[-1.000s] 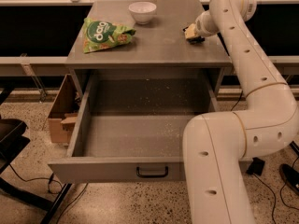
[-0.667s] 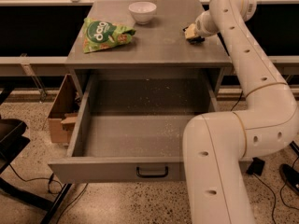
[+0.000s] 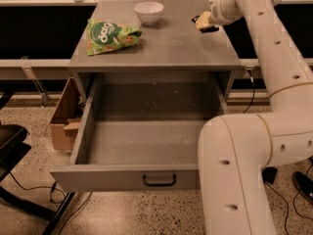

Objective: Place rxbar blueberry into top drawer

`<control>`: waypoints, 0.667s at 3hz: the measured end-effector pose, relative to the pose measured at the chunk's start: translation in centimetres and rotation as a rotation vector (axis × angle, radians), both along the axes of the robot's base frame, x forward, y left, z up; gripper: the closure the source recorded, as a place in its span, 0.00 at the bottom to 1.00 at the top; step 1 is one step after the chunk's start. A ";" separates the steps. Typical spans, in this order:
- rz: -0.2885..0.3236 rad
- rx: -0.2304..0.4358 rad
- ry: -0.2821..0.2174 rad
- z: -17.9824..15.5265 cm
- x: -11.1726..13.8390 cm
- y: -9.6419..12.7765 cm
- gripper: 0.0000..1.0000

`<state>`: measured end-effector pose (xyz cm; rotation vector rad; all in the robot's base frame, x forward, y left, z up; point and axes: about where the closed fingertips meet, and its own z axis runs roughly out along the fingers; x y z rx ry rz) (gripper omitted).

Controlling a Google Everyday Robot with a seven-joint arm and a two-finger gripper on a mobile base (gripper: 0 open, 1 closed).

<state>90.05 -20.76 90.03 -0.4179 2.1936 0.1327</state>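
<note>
The rxbar blueberry (image 3: 211,29) is a dark flat bar at the back right of the grey tabletop (image 3: 166,45). My gripper (image 3: 204,22) is shut across its middle and holds it just above the surface, with dark ends showing on both sides. The top drawer (image 3: 122,176) is pulled wide open below the tabletop. Its black handle (image 3: 159,181) faces the front, and the inside holds only specks.
A green snack bag (image 3: 110,35) lies at the tabletop's left. A white bowl (image 3: 148,11) stands at the back middle. A cardboard box (image 3: 63,115) sits on the floor left of the drawer. My arm's large white links (image 3: 244,170) stand at the drawer's right front.
My gripper has risen slightly from the tabletop with the dark bar in it, and the upper arm has shifted right. The drawer, bag and bowl have not moved.
</note>
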 end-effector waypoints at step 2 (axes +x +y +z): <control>0.006 -0.017 0.173 3.1 -8.7 -4.4 1.00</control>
